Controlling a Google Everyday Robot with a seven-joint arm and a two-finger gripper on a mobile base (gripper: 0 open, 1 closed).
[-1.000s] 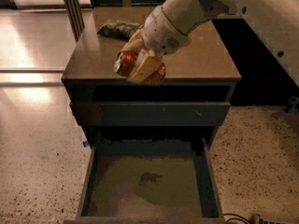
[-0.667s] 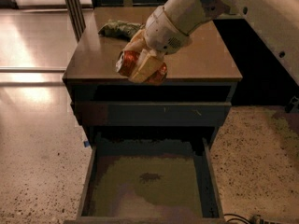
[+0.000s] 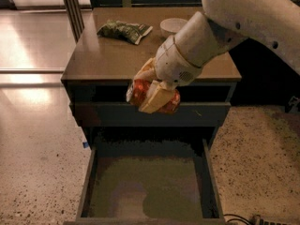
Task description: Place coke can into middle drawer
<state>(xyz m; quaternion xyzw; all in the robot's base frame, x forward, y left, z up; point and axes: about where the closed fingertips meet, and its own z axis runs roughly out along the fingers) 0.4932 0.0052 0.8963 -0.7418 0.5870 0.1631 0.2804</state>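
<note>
My gripper (image 3: pixel 151 89) is shut on the coke can (image 3: pixel 138 92), a small red can held on its side between the pale fingers (image 3: pixel 154 98). It hangs in front of the cabinet's upper front, above the rear part of the open middle drawer (image 3: pixel 150 186). The drawer is pulled out wide, with dark thin walls and an olive-grey floor that holds nothing. My white arm (image 3: pixel 243 18) comes in from the upper right.
On the brown cabinet top (image 3: pixel 93 60) lie a green-and-white snack bag (image 3: pixel 124 30) and a small white bowl (image 3: pixel 173 26) at the back. A metal post (image 3: pixel 72 8) stands at the back left. Speckled floor lies on both sides.
My gripper with the coke can has moved down and forward, from above the cabinet top's front edge to in front of the cabinet over the open drawer.
</note>
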